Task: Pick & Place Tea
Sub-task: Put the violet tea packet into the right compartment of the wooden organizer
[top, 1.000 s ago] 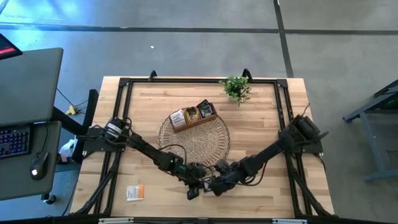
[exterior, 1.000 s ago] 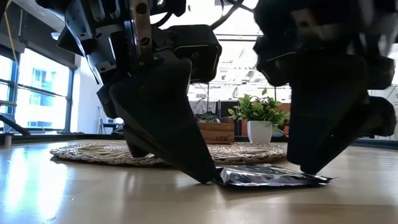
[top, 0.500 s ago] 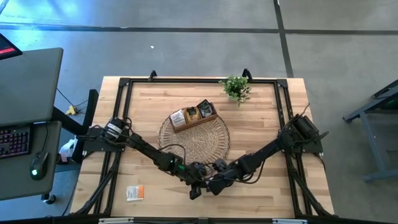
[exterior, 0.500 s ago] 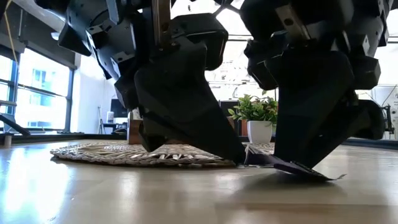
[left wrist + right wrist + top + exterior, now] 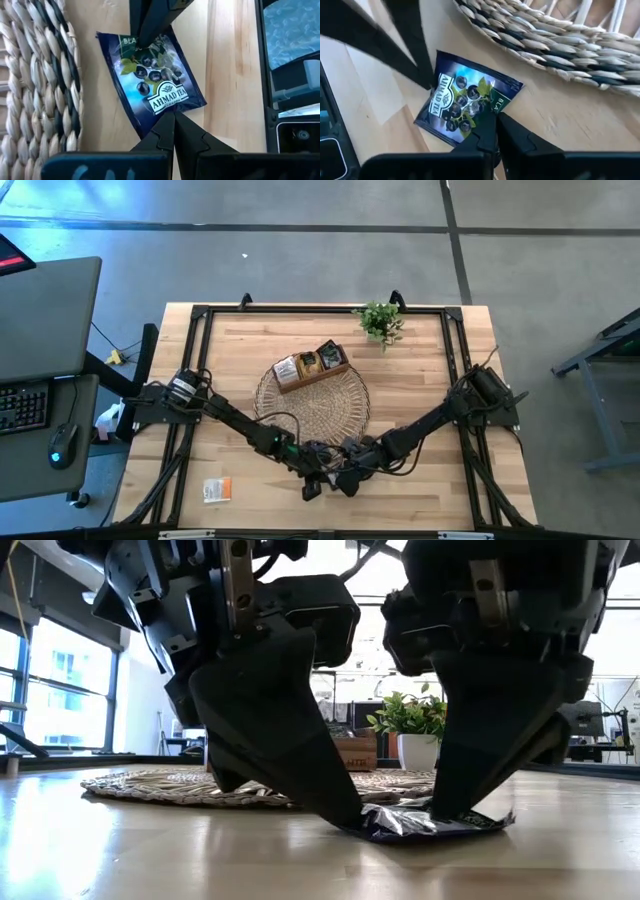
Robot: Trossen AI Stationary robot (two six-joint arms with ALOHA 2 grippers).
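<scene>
Both arms are reaching down together, left gripper (image 5: 172,116) and right gripper (image 5: 494,116) clamping opposite edges of the dark blue foil tea packet (image 5: 151,80) at the round woven mat's (image 5: 312,404) six o'clock.

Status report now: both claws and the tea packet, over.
Left claw shut, tip on the dark blue tea packet. Right claw shut on its opposite edge. Packet on table beside woven mat. Nothing blocking.
</scene>
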